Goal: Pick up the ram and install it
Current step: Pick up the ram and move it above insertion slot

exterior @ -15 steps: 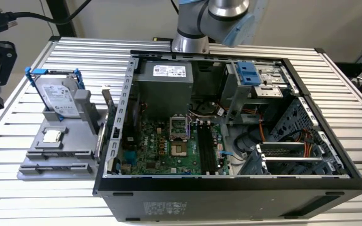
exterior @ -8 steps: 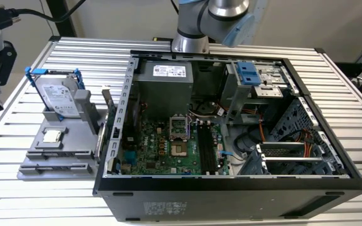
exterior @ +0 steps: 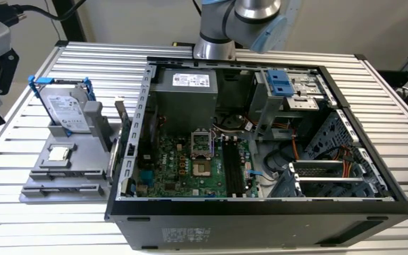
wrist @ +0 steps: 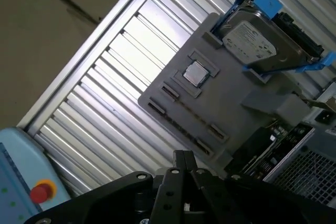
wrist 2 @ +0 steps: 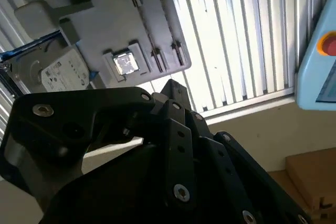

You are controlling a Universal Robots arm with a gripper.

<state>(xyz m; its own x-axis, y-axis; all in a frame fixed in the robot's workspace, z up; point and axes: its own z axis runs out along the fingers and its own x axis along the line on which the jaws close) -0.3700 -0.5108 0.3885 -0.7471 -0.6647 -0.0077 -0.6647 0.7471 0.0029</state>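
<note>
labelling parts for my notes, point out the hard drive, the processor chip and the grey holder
hard drive (exterior: pixel 69 109), exterior view, on its labelled silver face
processor chip (wrist: pixel 196 73), first wrist view, on its silver top
grey holder (wrist 2: pixel 105 19), second wrist view, on a bare flat part

Arm (exterior: pixel 236 21) aloft, pincer (wrist: pixel 184 155) closed tight.
</note>
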